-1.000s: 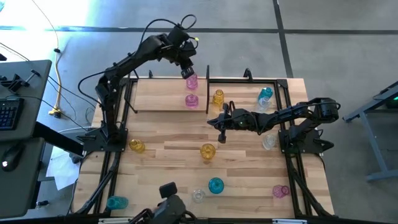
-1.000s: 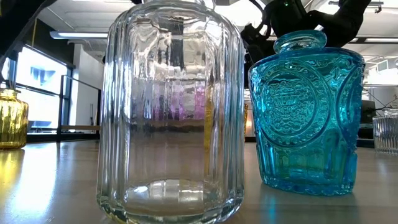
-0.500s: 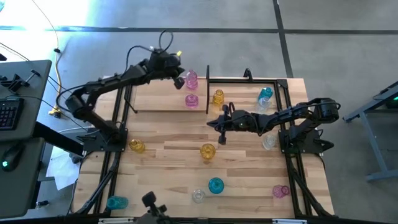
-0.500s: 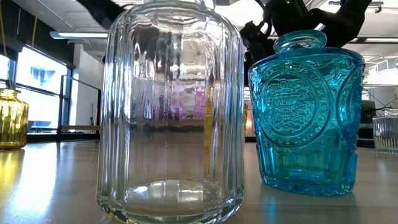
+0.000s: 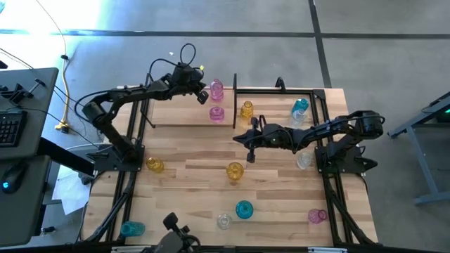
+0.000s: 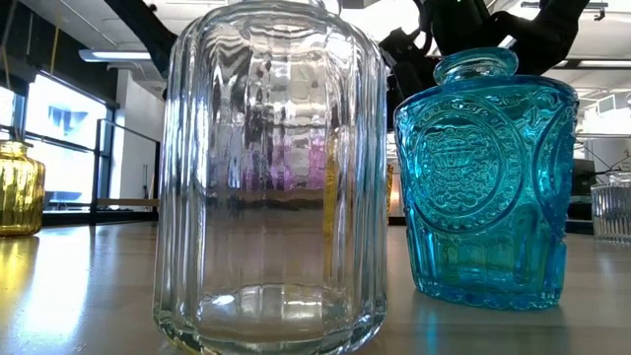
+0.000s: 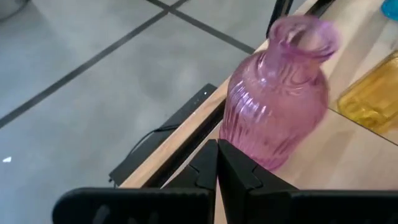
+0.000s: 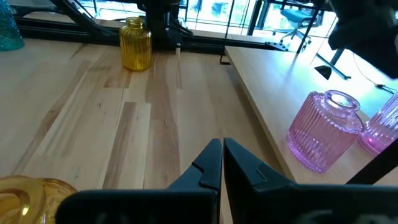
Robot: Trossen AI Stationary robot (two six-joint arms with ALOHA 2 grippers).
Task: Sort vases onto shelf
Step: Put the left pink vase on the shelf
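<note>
A light wooden desk (image 5: 190, 176) is sitting on a grey floor (image 5: 365, 42) crossed by dark lines. A yellow cable (image 5: 65, 84) is trailing down the floor at the left, beside a dark side table carrying a keyboard (image 5: 8, 126).

No legible text or labels, seemingly; none.

High view looks straight down on the bench (image 5: 190, 165); low view sits at bench height, close behind a clear vase (image 6: 268, 177); both wrist views share the pink vase (image 7: 273, 99)
</note>
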